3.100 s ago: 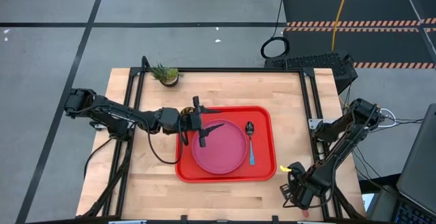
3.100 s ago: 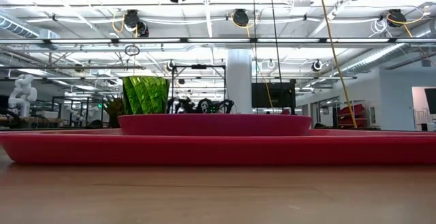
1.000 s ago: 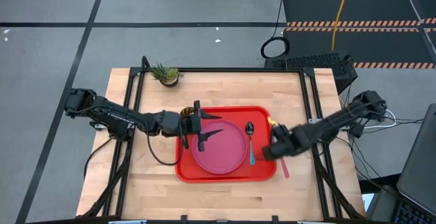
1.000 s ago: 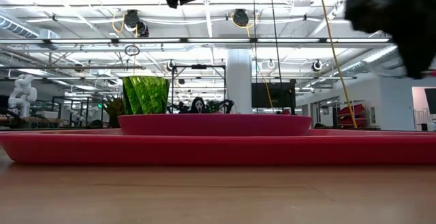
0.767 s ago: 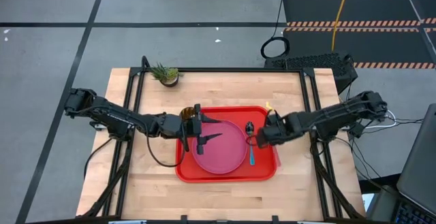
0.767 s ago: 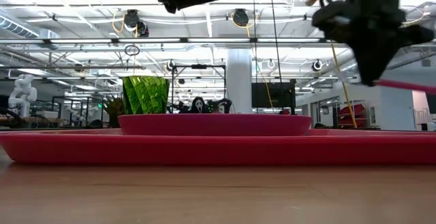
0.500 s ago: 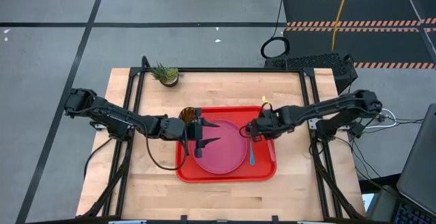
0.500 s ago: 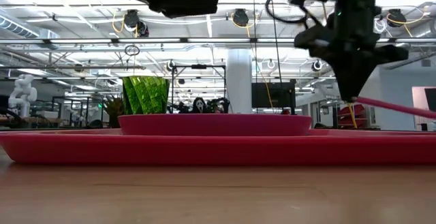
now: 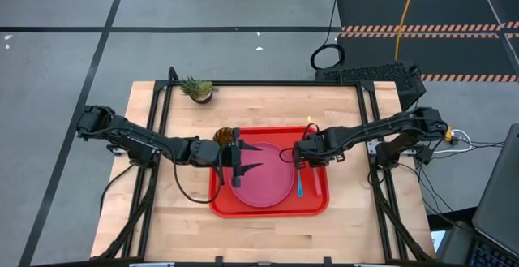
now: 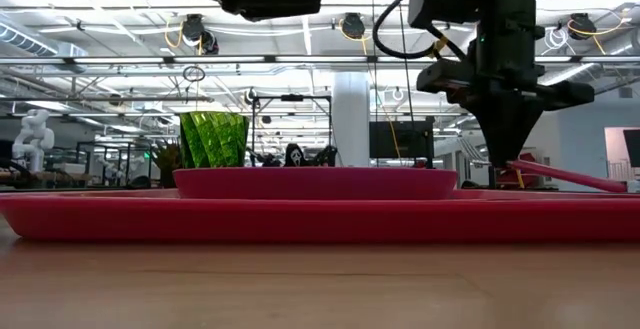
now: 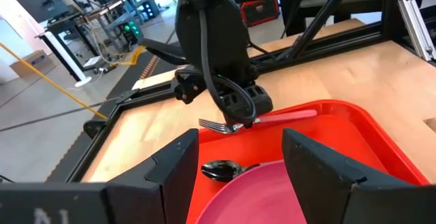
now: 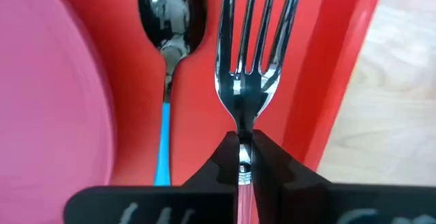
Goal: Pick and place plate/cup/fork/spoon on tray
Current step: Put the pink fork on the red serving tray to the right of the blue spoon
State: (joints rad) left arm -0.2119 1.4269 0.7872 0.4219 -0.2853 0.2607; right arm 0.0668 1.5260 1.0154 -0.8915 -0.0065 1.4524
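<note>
Clearly the biggest thing was the red tray (image 9: 318,206), which lay in the middle of the wooden table (image 9: 357,226). On it sat the pink plate (image 9: 263,186), toward the tray's left half, and the green cup (image 10: 213,139) stood at the far left corner of the tray, just beside the plate. The spoon (image 12: 167,60) lay on the tray floor to the right of the plate, with its dark bowl toward the far side and its blue handle toward the near side.

The fork (image 12: 255,54) was the smallest and was the thing in hand. It was held above the right part of the tray, between the spoon and the tray's right rim, with its tines pointing to the far side. I judge it to be light, stiff and rather slippery metal, so the narrow neck or the pink handle is the good place to take hold.

The right gripper (image 9: 302,151) was clamped on the fork at the top of its handle, just behind the tines. Its arm reached from the right edge of the table over the tray. The left gripper (image 9: 241,158) hovered over the left side of the plate with its fingers (image 11: 320,166) apart and nothing between them, its arm stretched from the left.
</note>
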